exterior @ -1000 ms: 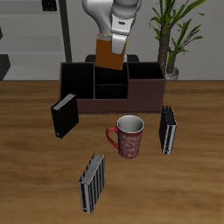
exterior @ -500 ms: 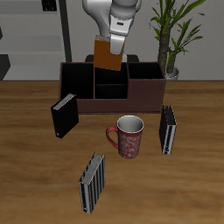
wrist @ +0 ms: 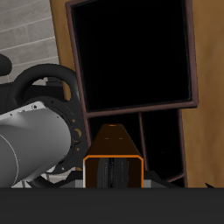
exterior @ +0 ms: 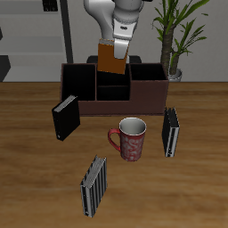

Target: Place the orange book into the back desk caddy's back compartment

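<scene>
My gripper [exterior: 115, 44] is shut on the orange book [exterior: 110, 59] and holds it upright in the air, above the rear middle of the back desk caddy [exterior: 148, 92]. The caddy is a wide, dark brown box with several dark cells. The book's lower edge hangs just above the caddy's rim and covers part of the rear cells. In the wrist view the book [wrist: 114, 150] shows edge-on between the fingers, with a large dark cell [wrist: 131, 57] and a brown partition [wrist: 189, 140] of the caddy beyond it.
A black book [exterior: 64, 118] stands before one end of the caddy. A red patterned mug [exterior: 130, 138] stands in front of it. One striped book [exterior: 170, 131] stands beside the mug, another [exterior: 93, 184] near the table's front edge. A potted plant [exterior: 174, 40] stands behind the caddy.
The gripper with the orange book has shifted very slightly above the caddy. Nothing else has moved.
</scene>
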Motion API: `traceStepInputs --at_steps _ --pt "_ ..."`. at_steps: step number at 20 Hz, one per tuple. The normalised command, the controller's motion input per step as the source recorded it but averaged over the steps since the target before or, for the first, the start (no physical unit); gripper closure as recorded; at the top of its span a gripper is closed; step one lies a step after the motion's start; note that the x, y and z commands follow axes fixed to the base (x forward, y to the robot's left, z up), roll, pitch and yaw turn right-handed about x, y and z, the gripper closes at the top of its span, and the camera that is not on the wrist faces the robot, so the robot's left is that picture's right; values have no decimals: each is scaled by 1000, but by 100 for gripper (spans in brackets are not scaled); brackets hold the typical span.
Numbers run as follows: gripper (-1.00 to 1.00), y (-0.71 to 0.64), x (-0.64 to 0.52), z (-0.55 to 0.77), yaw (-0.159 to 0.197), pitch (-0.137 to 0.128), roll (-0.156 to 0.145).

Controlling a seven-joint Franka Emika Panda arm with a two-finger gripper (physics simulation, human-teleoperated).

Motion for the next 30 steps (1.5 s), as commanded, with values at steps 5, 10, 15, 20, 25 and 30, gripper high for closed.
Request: traceStepInputs --at_steps 5,10,15,20,25,30 --pt "100 -29 12 -50 1 19 1" --pt "100 8 60 -143 0 29 4" --pt "100 49 33 -130 0 19 11" --pt "100 68 29 -128 -4 25 17" --pt "100 20 -4 -118 -4 20 10" --pt "100 -43 -26 -213 3 45 -3"
